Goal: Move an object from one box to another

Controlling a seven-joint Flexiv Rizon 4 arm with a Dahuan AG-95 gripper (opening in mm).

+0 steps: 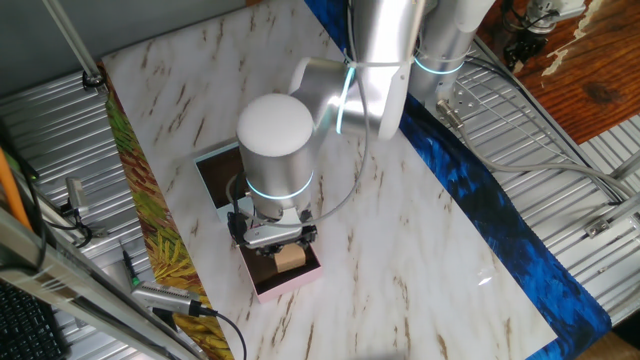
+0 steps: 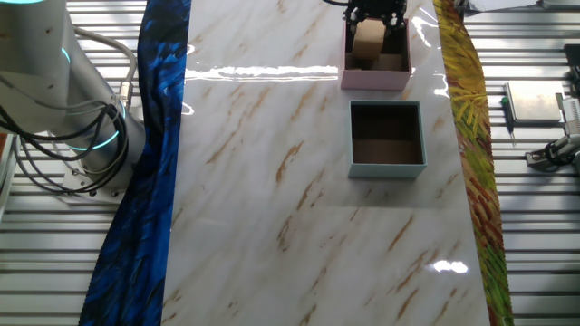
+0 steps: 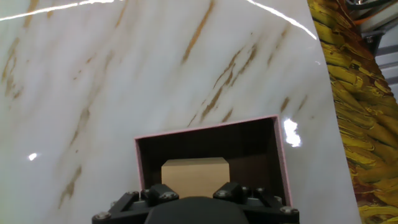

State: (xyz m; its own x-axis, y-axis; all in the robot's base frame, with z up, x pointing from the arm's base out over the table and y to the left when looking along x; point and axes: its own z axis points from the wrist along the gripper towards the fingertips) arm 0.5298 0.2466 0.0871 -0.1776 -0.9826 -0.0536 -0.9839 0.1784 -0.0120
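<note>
A tan wooden block (image 1: 290,257) sits inside the pink-walled box (image 1: 298,283), over its dark brown floor. In the hand view the block (image 3: 194,176) shows a broad, flat front face that is wider than it is tall, with clipped upper corners; its long axis runs side to side across the box (image 3: 210,129), parallel to the far wall. Whether it rests on the floor of the box or hangs just above it cannot be told.

The pincer (image 1: 276,236) is directly over the block, its black fingers reaching down at the block's two sides. In the other fixed view the pincer (image 2: 373,15) straddles the block (image 2: 368,39), with dark fingers on either side of its top. The fingers appear narrowly spread, about the width of the block, but whether they press on it or stand slightly off it cannot be told from any of the views: the arm's wrist hides the tips in one fixed view, and the hand view shows the pincer's black fingers only at the bottom edge.

The light-blue-walled box (image 2: 387,138) lies just beside the pink one on the marbled counter (image 2: 272,181), apart from it by a narrow gap; nothing lies in it. In the one fixed view this blue box (image 1: 215,170) is mostly hidden behind the arm's wrist.
</note>
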